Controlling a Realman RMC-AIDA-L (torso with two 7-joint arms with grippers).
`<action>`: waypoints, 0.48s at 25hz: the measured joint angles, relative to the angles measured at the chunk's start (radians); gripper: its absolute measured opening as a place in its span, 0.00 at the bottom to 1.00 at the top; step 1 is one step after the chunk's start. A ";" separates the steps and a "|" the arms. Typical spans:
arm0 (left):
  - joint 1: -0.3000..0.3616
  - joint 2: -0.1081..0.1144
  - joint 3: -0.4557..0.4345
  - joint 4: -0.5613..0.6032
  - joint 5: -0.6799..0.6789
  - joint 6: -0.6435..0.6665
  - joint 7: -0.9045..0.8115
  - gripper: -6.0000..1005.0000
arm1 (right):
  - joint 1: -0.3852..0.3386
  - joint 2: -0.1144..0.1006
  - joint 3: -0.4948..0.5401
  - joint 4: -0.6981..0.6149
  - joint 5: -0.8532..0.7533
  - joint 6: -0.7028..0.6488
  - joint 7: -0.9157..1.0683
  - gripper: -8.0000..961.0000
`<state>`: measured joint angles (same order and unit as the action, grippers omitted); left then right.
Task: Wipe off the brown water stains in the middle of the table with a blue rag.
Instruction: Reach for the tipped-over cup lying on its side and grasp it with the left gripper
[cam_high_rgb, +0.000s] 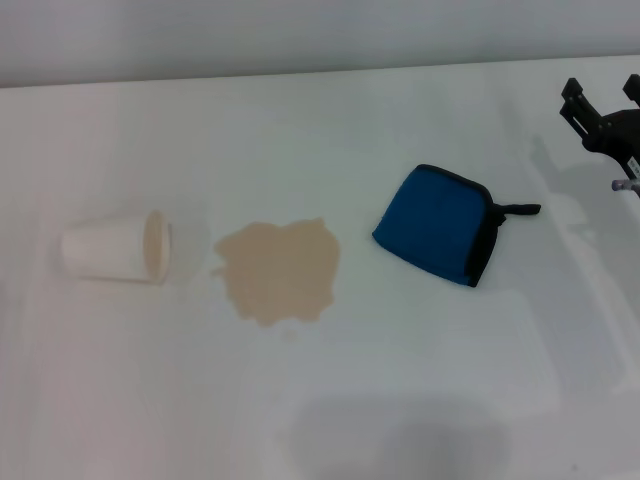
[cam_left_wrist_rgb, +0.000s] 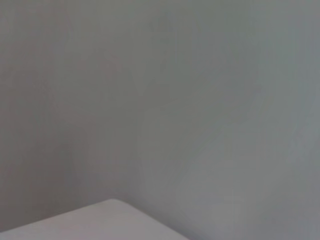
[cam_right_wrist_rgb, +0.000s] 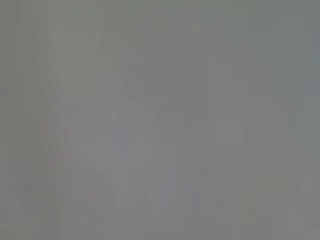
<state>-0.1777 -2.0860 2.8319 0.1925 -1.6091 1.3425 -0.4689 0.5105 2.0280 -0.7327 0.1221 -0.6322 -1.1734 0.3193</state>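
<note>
The right gripper (cam_high_rgb: 603, 100) shows at the far right edge of the head view, above the table (cam_high_rgb: 420, 400). Two black fingers (cam_high_rgb: 578, 104) stand apart with nothing between them, so it is released and holds nothing. The rag (cam_high_rgb: 435, 236) lies on the table nearer to the robot and to the left of this gripper, well apart from the fingers and not touched by them. It is folded, bright blue with a black edge, and its small black loop (cam_high_rgb: 518, 210) points toward the gripper's side. Left of the rag, near but not touching it, is the stain (cam_high_rgb: 279, 270), a flat tan puddle of irregular shape in the middle of the table. Further left, just beside the stain, a white paper cup (cam_high_rgb: 115, 248) lies on its side with its mouth turned toward the stain; its inside looks beige, and I cannot tell if any liquid is in it. No writing or label can be read on anything. The left gripper is not in view; the left wrist view shows only a grey wall and a pale corner, possibly of the table. The right wrist view shows only grey.
</note>
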 joint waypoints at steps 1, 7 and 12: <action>0.000 0.000 0.003 0.002 0.001 0.005 0.000 0.87 | 0.002 0.000 -0.002 -0.001 0.000 0.000 0.000 0.90; -0.005 0.003 0.009 0.009 0.061 0.011 0.001 0.87 | 0.003 0.000 -0.003 -0.001 0.000 0.000 -0.003 0.90; -0.008 0.010 0.009 -0.025 0.204 0.009 -0.005 0.87 | -0.010 0.000 -0.004 -0.001 0.000 0.000 -0.005 0.91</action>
<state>-0.1860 -2.0759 2.8409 0.1679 -1.4056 1.3519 -0.4737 0.5001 2.0280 -0.7364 0.1215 -0.6319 -1.1736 0.3145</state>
